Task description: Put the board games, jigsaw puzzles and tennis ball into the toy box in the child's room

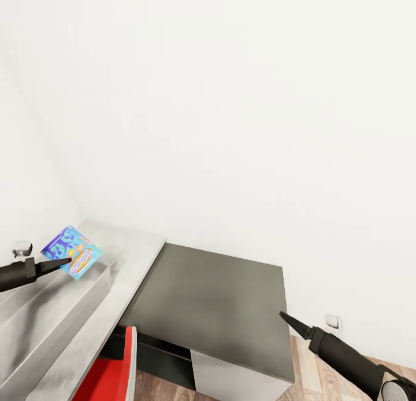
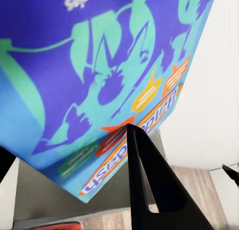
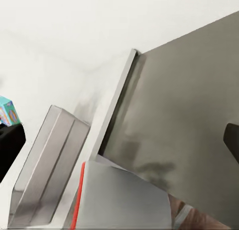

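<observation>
The left end effector (image 1: 68, 264) pinches a flat rectangular blue-and-teal printed cardboard board game box (image 1: 73, 252) by its lower edge, its dark fingers (image 2: 149, 185) closed against the printed face. The box hangs tilted in the air above the light grey shallow toy box with flared sides (image 1: 34, 326), which sits along the left part of the pale grey worktop (image 1: 124, 268), near the wall corner. The box touches nothing but the fingers as far as the head view shows.

The right end effector (image 1: 286, 319) hovers over the middle of the right edge of the lower dark-grey-topped side cabinet (image 1: 219, 308), which stands just beside the worktop's right edge. It carries nothing; its fingers stand wide apart.

A red chair back (image 1: 112, 369) stands at the worktop's front edge, over the wood-plank floor (image 1: 167, 389).
</observation>
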